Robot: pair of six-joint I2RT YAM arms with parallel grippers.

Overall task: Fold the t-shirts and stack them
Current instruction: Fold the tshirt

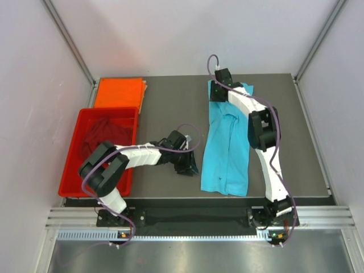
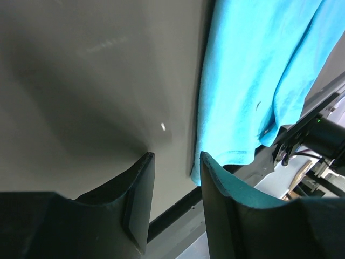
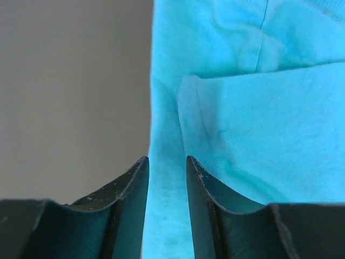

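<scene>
Top frame, lower half, I see left arm (image 1: pixel 139 153) and right arm (image 1: pixel 270 170) built alike: white link shells, bulky black joint housings. Thin purple cable (image 1: pixel 277 128) loops along each, rising from black bases (image 1: pixel 272 216) at bottom edge. In wrist views, left pincer (image 2: pixel 175 157) has two dark matte fingers with curved tips. Same shape on right pincer (image 3: pixel 167 159); I note pale scuff specks on inner edges.

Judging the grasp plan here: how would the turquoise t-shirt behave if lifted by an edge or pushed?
Probably floppy: the turquoise t-shirt lies flat with soft wrinkles and a folded-over flap, so a lifted edge would likely drape and sag. Likely light, being thin cloth. Pushed on the table, it would probably bunch rather than slide whole.
</scene>
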